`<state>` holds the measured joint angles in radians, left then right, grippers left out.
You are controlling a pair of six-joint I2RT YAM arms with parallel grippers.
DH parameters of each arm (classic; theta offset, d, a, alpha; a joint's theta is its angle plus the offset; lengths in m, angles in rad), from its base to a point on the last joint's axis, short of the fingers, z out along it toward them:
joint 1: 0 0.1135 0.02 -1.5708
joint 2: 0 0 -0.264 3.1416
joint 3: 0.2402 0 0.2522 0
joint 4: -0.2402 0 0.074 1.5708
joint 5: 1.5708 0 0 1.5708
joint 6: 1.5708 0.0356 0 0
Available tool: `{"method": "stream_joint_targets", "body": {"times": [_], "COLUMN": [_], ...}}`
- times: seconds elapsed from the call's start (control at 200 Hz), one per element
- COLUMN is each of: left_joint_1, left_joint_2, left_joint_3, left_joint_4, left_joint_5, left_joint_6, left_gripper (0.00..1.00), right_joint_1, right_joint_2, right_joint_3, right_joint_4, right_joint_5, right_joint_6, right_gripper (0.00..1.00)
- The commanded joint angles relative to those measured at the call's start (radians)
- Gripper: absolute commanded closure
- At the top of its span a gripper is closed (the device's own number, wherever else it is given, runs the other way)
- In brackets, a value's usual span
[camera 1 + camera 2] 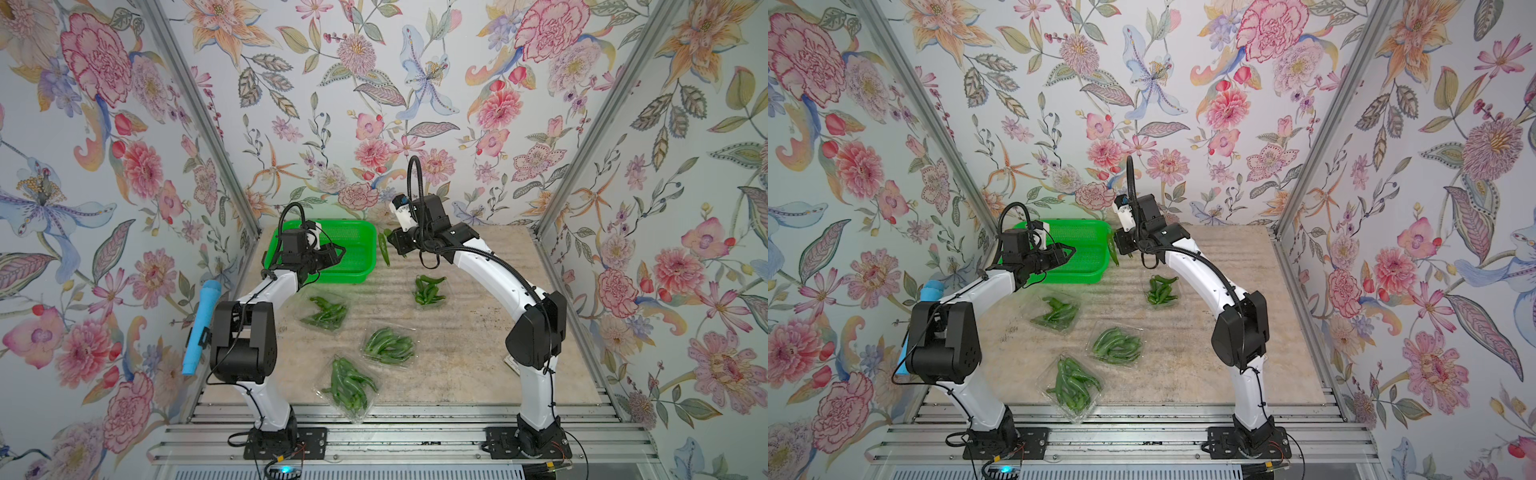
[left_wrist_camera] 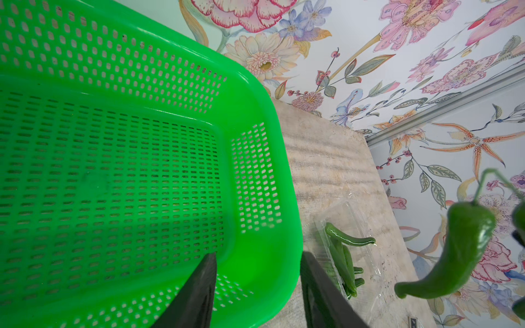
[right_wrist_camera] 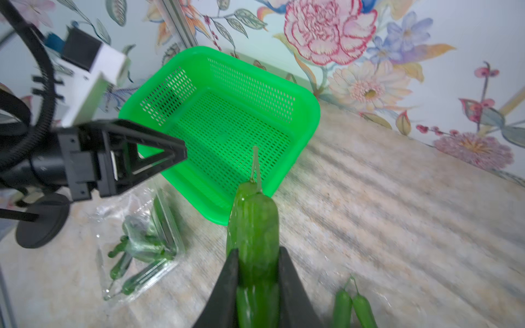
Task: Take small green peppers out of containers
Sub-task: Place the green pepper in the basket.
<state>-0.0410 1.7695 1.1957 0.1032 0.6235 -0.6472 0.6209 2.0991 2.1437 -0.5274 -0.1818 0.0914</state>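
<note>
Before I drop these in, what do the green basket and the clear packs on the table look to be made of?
Green basket: looks like moulded rigid plastic, glossy, with slots through walls and floor. Clear packs: likely thin transparent plastic, shiny; glints and creases show, and the peppers inside read through it.

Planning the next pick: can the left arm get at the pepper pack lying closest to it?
Probably yes. The left gripper hangs open and empty over the green basket; that pack lies uncovered just beside the basket, with nothing in between.
</note>
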Motion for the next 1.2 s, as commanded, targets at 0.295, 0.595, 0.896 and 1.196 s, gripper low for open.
{"method": "stream_joint_targets", "body": {"times": [0.295,0.595,0.896,1.196], "left_joint_1": [0.03,0.016,-0.214,-0.439], "left_joint_2": [-0.241,-0.268,-0.165,0.149], "left_joint_3": [-0.27,-0.306,-0.099,0.304], "left_joint_4": [0.148,0.103,-0.077,-0.373], "left_joint_5": [-0.006,-0.033,-0.186,-0.289], "left_joint_6": [-0.085,-0.029,0.149,0.267], "left_gripper": [0.49,0.47,0.43,0.41], "right_joint_1": [0.02,0.02,0.02,-0.125], "right_joint_2": [0.581,0.564,0.175,-0.438], "right_joint_3": [0.583,0.539,0.142,-0.717], "right_joint_4": [0.075,0.21,0.245,0.406], "right_joint_5": [-0.071,-0.091,0.073,0.304], "right_joint_6": [0.169,0.135,-0.028,0.135], "right_gripper": [0.94,0.55,0.51,0.47]}}
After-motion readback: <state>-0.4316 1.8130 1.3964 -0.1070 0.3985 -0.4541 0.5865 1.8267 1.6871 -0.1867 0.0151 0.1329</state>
